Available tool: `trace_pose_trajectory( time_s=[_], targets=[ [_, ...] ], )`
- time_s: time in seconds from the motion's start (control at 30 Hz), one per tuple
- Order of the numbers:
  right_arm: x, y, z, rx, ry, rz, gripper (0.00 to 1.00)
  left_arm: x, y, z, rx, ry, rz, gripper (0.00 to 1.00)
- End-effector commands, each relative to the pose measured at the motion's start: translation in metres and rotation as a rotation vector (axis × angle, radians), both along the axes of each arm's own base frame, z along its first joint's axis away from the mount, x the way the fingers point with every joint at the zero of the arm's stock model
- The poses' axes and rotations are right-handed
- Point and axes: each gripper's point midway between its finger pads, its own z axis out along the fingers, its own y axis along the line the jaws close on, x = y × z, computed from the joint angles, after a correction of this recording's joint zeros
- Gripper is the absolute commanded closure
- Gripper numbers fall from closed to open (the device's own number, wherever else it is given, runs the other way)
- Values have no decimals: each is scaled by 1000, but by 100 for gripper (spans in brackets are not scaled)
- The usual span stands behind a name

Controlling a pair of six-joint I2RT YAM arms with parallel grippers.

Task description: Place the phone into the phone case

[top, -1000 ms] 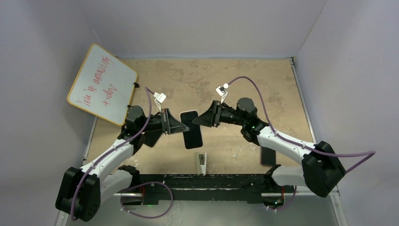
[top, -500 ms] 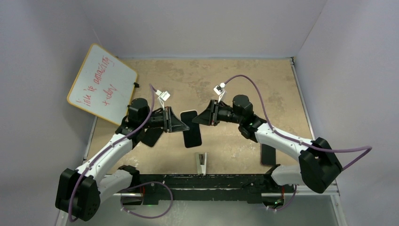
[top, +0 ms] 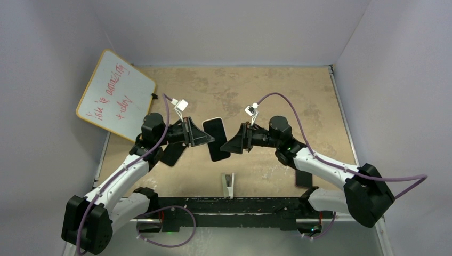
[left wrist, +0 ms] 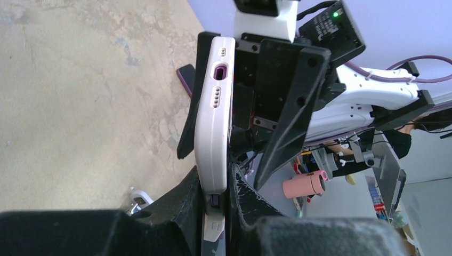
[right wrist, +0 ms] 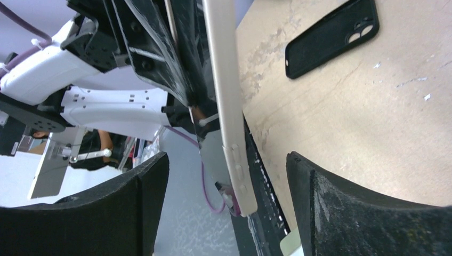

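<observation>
The phone (top: 216, 140), dark-screened with a white case around its edges, is held up off the table between the two arms. My left gripper (top: 208, 140) is shut on its left side. In the left wrist view the white case edge (left wrist: 213, 128) stands between my pads, with purple showing at the port; my left gripper (left wrist: 216, 184) clamps it. My right gripper (top: 228, 145) is open at the phone's right edge. In the right wrist view the white edge (right wrist: 226, 90) runs down between the spread fingers of my right gripper (right wrist: 226, 160) without touching them.
A black phone case (top: 173, 153) lies on the table under the left arm and shows in the right wrist view (right wrist: 331, 38). Another dark flat object (top: 303, 176) lies by the right arm. A whiteboard (top: 114, 95) leans at the far left. A small stand (top: 228, 184) sits at the near edge.
The left gripper has turned the phone, its far end swinging left. The right gripper has moved a little toward the near end of the phone's right edge.
</observation>
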Motion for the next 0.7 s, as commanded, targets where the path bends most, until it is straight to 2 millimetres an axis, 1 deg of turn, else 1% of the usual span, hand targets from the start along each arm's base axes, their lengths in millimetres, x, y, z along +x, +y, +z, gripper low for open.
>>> trace_pose_trajectory(
  time_s=[0.0,0.17,0.23,0.27,0.33,0.37,0.53,0.57,0.63,0.67],
  targets=[
    [-10,3,11,52,-44,66,30,0,-2,35,-89,-126,-20,100],
    [-15,4,10,79,-20,93,47,4,-2,34,-91,-130,-7,100],
    [-15,4,9,83,-15,91,64,6,-3,33,-85,-133,-2,100],
    [-14,4,8,79,-9,83,76,7,-3,31,-78,-132,-2,100],
    [-12,4,6,67,3,67,96,10,-3,26,-55,-131,2,100],
    [-12,4,6,65,8,66,100,11,-3,24,-45,-131,4,100],
    [-13,3,13,83,5,62,100,10,-3,18,-27,-125,-13,100],
    [-13,3,15,89,-4,62,97,8,-3,17,-27,-124,-23,100],
    [-13,1,16,80,-8,47,67,3,-5,17,-33,-121,-57,100],
    [-11,0,16,69,-9,30,56,-1,-5,16,-37,-118,-81,100]
  ],
)
